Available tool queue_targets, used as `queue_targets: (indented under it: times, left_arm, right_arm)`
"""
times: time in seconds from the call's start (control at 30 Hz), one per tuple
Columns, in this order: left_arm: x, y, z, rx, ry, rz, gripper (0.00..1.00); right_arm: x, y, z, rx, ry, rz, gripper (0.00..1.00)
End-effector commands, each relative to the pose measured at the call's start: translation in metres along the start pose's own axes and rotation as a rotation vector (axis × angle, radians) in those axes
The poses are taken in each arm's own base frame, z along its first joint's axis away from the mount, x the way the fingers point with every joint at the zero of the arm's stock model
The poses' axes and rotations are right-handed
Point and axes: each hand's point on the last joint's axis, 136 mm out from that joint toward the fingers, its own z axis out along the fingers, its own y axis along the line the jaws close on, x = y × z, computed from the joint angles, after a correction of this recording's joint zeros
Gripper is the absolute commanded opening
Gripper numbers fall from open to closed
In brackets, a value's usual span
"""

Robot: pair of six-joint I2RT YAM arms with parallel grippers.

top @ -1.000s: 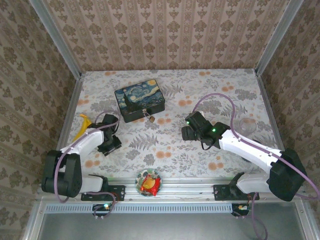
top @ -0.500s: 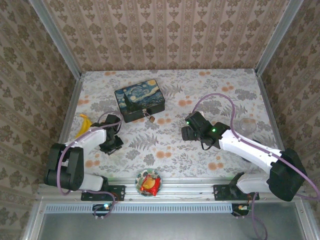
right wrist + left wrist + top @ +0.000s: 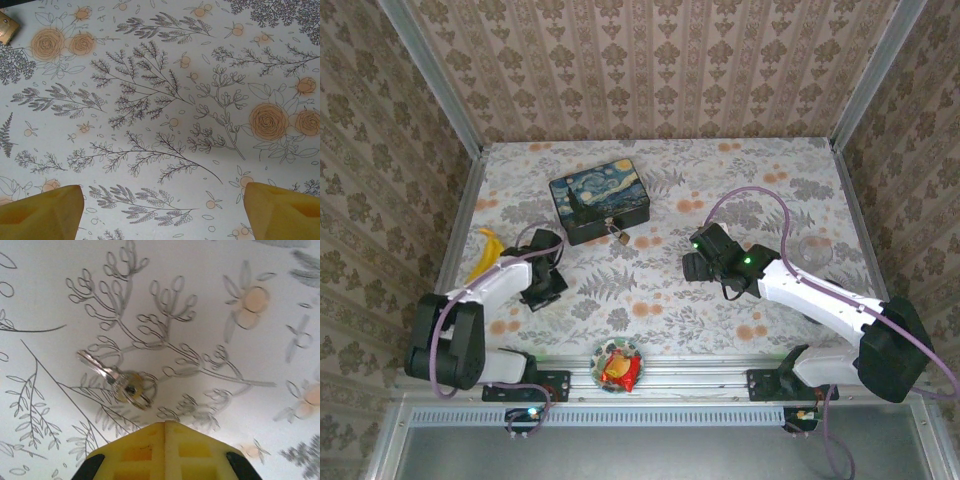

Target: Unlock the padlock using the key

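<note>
The key (image 3: 116, 378), silvery with a brass-coloured head and a wire ring, lies flat on the flowered cloth. My left gripper (image 3: 165, 425) is shut just short of it, yellow pads pressed together with nothing between them. From above, that gripper (image 3: 544, 288) hangs low at the table's left. The tiny brass padlock (image 3: 620, 237) hangs on the latch of the painted tin box (image 3: 597, 199). My right gripper (image 3: 691, 266) is open over bare cloth to the right of the padlock, its pads (image 3: 42, 212) wide apart.
A banana (image 3: 484, 254) lies by the left wall beside my left arm. A bowl holding a red packet (image 3: 618, 365) sits at the near edge. A clear glass (image 3: 814, 248) stands at the right. A brass-coloured corner (image 3: 6, 27) shows at the right wrist view's top left.
My left gripper's jaws have closed from partly open to fully shut, and its wrist has shifted slightly. The right arm has not moved.
</note>
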Motion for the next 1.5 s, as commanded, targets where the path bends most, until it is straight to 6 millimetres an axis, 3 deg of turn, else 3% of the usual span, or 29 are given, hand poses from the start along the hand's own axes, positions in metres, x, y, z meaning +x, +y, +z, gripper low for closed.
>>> queue_targets:
  times: [0.0, 0.27, 0.53, 0.67, 0.73, 0.83, 0.87, 0.97, 1.1, 1.23, 1.47]
  left_arm:
    - [-0.007, -0.018, -0.026, 0.053, -0.039, 0.059, 0.0]
    - [-0.007, -0.075, -0.071, 0.189, -0.058, 0.314, 0.0]
    - [0.011, -0.119, -0.102, 0.28, -0.062, 0.579, 0.0]
    - [0.005, -0.093, -0.097, 0.157, -0.078, 0.516, 0.0]
    - [0.002, -0.07, -0.086, 0.094, -0.056, 0.44, 0.13]
    - [-0.003, -0.036, -0.071, 0.021, -0.047, 0.306, 0.41]
    - [-0.005, -0.027, -0.066, 0.019, -0.047, 0.249, 0.45]
    - [-0.008, -0.007, -0.055, 0.024, -0.073, 0.093, 0.49]
    - [-0.012, 0.016, -0.04, 0.066, -0.093, -0.105, 0.5]
    - [-0.019, 0.022, -0.031, 0.083, -0.112, -0.172, 0.44]
    - [-0.033, 0.009, -0.021, 0.109, -0.104, -0.173, 0.48]
  right_arm:
    - [0.007, -0.005, -0.001, 0.016, 0.004, 0.0, 0.85]
    - [0.004, -0.004, -0.008, -0.003, -0.014, 0.014, 0.86]
    - [-0.005, -0.005, -0.018, -0.038, -0.042, 0.051, 0.86]
    - [-0.006, -0.005, -0.021, -0.051, -0.046, 0.066, 0.86]
    - [-0.006, -0.005, -0.021, -0.053, -0.045, 0.066, 0.86]
    - [-0.005, -0.006, -0.022, -0.052, -0.045, 0.06, 0.88]
    - [-0.005, -0.006, -0.023, -0.051, -0.046, 0.055, 0.9]
    - [-0.004, -0.009, -0.023, -0.04, -0.047, 0.044, 1.0]
    - [-0.002, -0.012, -0.021, -0.029, -0.044, 0.047, 1.0]
    - [0.0, -0.01, -0.019, -0.039, -0.038, 0.054, 1.0]
    - [0.0, -0.005, -0.016, -0.065, -0.043, 0.067, 1.0]
